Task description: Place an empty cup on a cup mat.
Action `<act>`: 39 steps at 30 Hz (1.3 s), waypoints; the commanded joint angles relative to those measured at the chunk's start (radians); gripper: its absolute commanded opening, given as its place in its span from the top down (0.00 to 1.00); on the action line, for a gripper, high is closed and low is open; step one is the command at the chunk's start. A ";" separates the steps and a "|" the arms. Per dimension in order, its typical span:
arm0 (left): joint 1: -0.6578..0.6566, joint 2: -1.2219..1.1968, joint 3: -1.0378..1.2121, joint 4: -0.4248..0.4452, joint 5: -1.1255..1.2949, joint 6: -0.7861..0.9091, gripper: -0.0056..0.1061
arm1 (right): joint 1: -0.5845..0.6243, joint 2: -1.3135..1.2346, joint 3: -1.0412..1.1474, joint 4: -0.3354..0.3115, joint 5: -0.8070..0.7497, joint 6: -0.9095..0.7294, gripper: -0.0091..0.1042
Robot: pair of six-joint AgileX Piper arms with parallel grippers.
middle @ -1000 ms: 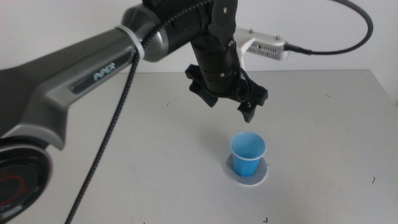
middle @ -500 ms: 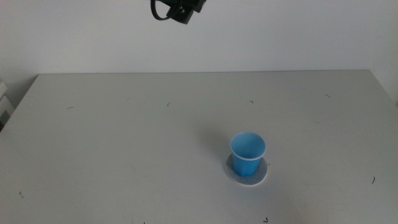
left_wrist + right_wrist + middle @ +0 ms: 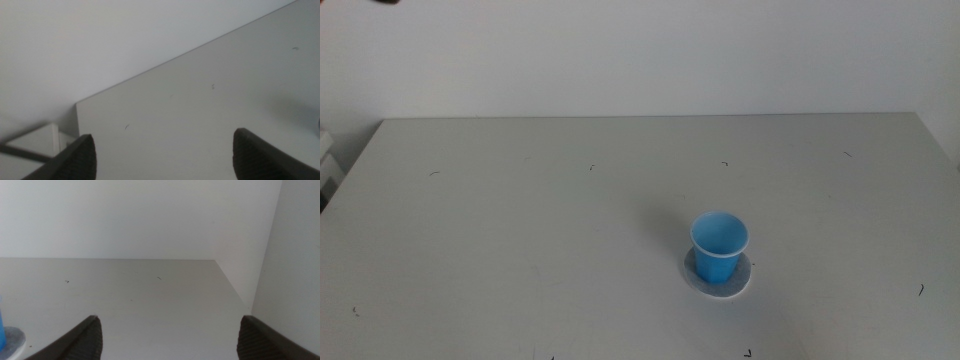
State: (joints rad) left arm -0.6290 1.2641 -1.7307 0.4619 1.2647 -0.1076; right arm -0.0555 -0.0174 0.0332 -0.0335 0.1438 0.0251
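cups: 1 – cup (image 3: 719, 246) | cup mats: 1 – cup mat (image 3: 717, 285) | tables: 1 – table (image 3: 520, 230)

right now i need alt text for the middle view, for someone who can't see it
A blue cup stands upright on a round grey mat, right of centre and towards the near edge of a pale grey table. No arm or end effector shows in this view, and a plain white wall lies behind the table.

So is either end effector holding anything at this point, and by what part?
Nothing is held. The left end effector and right end effector are both open and empty; the cup stands upright on the cup mat, untouched.
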 commanded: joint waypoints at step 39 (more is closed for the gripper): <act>0.629 -1.130 1.528 -0.291 -0.943 -0.034 0.01 | 0.002 -0.019 -0.012 -0.009 -0.078 -0.008 0.09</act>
State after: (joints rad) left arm -0.0017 0.1511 -0.2023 0.1768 0.4230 -0.1206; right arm -0.0555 -0.0174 0.0332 -0.0335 0.1438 0.0251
